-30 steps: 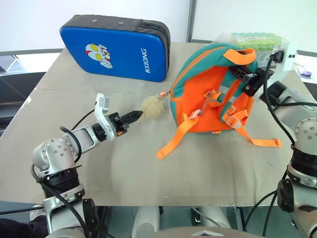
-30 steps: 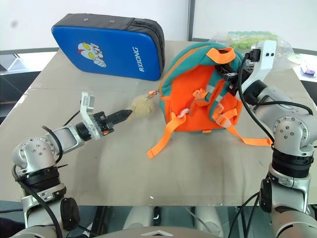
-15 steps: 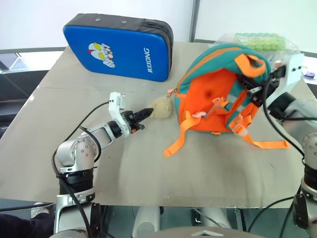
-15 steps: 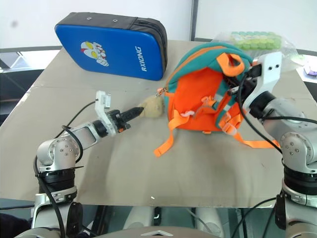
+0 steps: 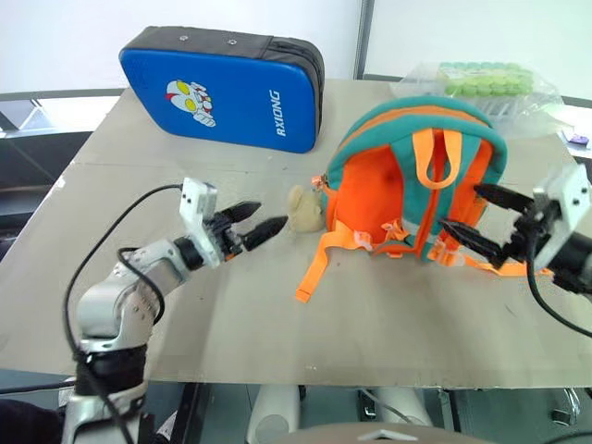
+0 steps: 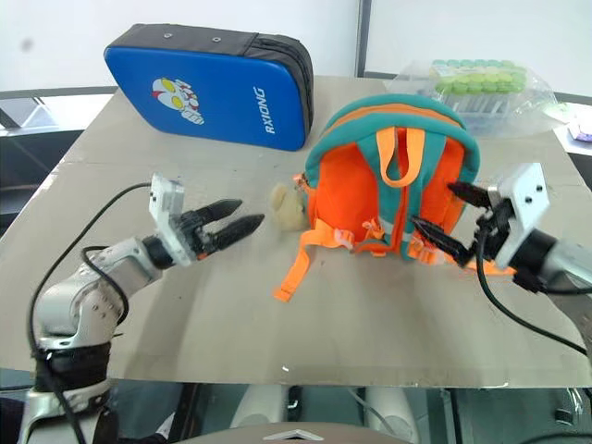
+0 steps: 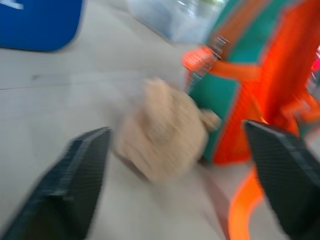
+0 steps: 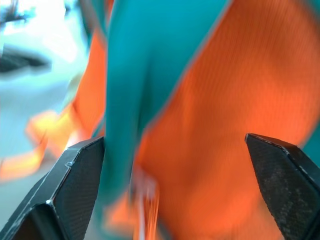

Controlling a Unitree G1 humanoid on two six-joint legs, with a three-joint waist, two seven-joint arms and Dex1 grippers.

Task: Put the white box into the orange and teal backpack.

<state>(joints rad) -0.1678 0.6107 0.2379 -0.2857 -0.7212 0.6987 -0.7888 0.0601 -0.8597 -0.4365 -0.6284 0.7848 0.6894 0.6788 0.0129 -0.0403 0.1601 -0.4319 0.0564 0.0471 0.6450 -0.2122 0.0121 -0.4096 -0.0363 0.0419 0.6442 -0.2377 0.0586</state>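
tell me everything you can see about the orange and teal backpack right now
The orange and teal backpack is a small fabric bag standing upright on the table, strap side toward the camera. Its back panel is orange, framed by a teal arch, with an orange top loop and orange straps trailing onto the tabletop. A tan plush toy is attached at its side. Both grippers are open and apart from it: the left gripper by the plush, the right gripper beside the bag.
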